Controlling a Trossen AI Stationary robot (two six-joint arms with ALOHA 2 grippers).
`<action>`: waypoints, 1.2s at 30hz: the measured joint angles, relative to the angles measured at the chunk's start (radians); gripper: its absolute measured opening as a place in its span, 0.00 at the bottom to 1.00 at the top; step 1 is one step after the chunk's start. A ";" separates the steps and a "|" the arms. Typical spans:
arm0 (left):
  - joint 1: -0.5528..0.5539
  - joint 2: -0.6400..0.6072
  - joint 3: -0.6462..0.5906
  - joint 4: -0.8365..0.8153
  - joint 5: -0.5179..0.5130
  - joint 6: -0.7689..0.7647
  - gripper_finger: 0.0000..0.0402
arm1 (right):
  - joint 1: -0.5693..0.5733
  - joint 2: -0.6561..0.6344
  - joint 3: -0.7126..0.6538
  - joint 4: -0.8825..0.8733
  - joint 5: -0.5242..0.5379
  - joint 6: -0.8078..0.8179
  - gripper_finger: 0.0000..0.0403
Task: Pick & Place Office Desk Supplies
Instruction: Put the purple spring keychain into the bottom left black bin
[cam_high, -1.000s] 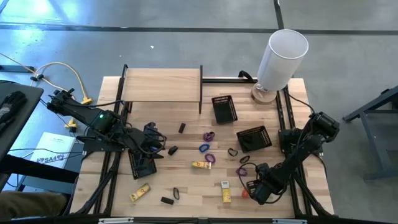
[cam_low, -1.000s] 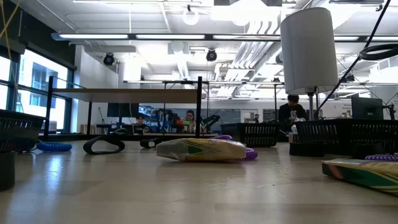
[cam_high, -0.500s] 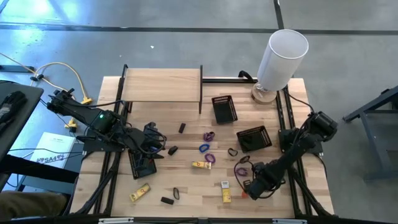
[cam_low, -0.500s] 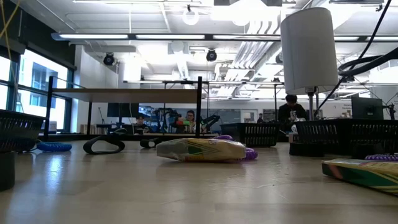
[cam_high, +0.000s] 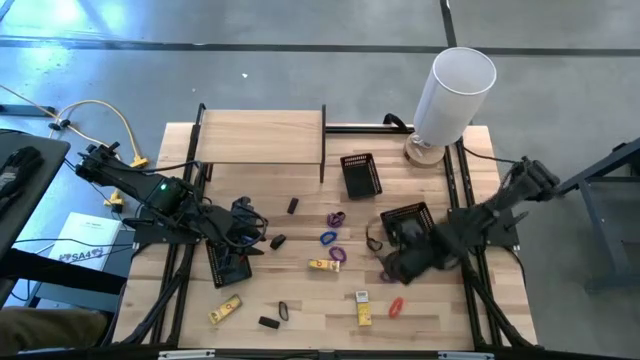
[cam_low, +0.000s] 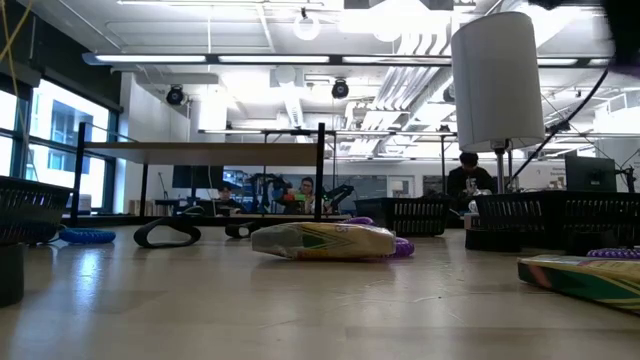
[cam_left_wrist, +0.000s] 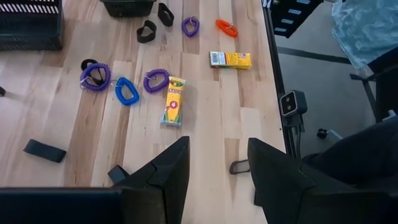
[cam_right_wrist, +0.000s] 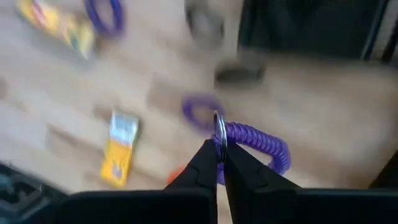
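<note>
Office desk supplies lie scattered on the wooden table: purple loops, a blue loop, a red loop, black blocks and yellow packets. My right gripper hangs above the table's right half, just in front of a black mesh tray. It is shut on a purple coil loop. My left gripper is open and holds nothing. It waits over the left half by another mesh tray. Only my right gripper shows in the low view. My right gripper pinches the metal ring at one end of the purple coil loop between its two fingertips. The fingers come from above, pointing down. The coil sticks out to one side of the fingers, clear of the table.
A tall white cylinder stands at the far right corner, and a second mesh tray sits next to a raised wooden shelf at the back. A yellow packet and black pieces lie near the front edge.
My right gripper has risen from beside the red loop near the front edge and gone toward the far edge, up to the mesh tray, turning as it went. The purple coil loop has come off the table with it. The red loop now lies uncovered.
</note>
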 joint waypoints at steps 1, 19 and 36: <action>0.000 0.000 0.000 0.002 0.000 -0.001 0.39 | -0.041 -0.008 0.019 -0.010 0.021 -0.055 0.01; 0.000 0.000 0.000 0.009 -0.016 -0.087 0.39 | -0.720 0.133 0.076 0.371 0.044 -0.922 0.01; -0.032 0.090 -0.001 0.039 -0.051 -0.179 0.39 | -0.797 0.353 0.074 0.384 0.014 -1.047 0.19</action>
